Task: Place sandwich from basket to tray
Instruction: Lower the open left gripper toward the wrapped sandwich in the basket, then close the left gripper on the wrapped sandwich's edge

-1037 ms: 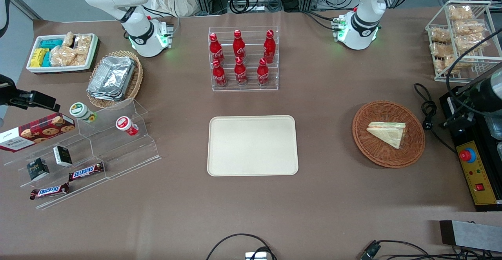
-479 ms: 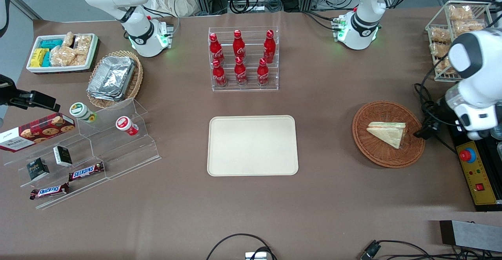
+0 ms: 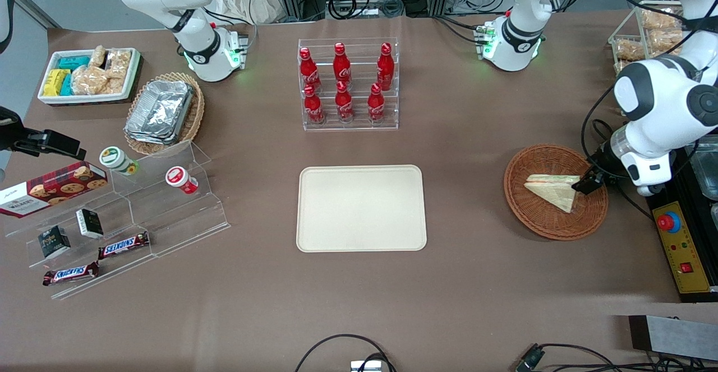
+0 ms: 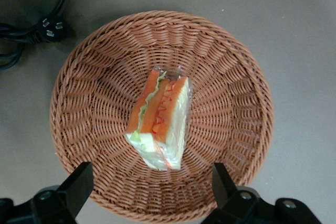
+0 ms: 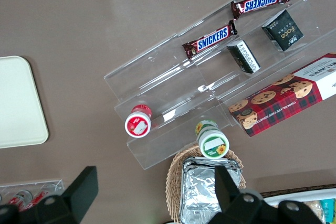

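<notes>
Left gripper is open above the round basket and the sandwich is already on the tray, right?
Not quite. The gripper is open above the basket, but the sandwich lies in that basket, ungrasped, as the left wrist view shows. The front view shows the tray bare.

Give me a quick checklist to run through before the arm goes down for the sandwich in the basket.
1. Sandwich lies in the basket, nothing on top of it: ok.
2. Gripper above the basket, fingers open wider than the sandwich: ok.
3. Gripper centred over the sandwich: ok; the sandwich sits roughly at the midpoint between the fingers.
4. Fingers clear of the basket's rim on descent: cannot tell.
5. Tray bare and ready to receive it: ok.
6. Black cable lies outside the basket: ok.
</notes>
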You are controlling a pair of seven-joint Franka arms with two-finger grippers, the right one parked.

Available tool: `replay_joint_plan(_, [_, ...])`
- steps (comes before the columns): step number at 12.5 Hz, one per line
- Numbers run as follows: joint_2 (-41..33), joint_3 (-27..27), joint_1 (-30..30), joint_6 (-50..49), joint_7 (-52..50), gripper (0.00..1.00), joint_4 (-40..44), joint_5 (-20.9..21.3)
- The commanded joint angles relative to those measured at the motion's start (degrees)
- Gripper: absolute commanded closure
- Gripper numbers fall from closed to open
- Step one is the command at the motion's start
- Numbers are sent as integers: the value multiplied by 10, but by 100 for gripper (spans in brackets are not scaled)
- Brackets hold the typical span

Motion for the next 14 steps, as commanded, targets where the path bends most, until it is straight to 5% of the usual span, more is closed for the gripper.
replay_joint_plan(1, [23, 7, 1, 35, 4, 0, -8, -5])
replay_joint_plan(10, [61, 9, 1, 127, 14, 1, -48, -5])
replay_joint_plan(12, [63, 9, 1, 129, 15, 39, -48, -6])
replay_joint_plan(14, [63, 9, 1, 128, 16, 100, -48, -6])
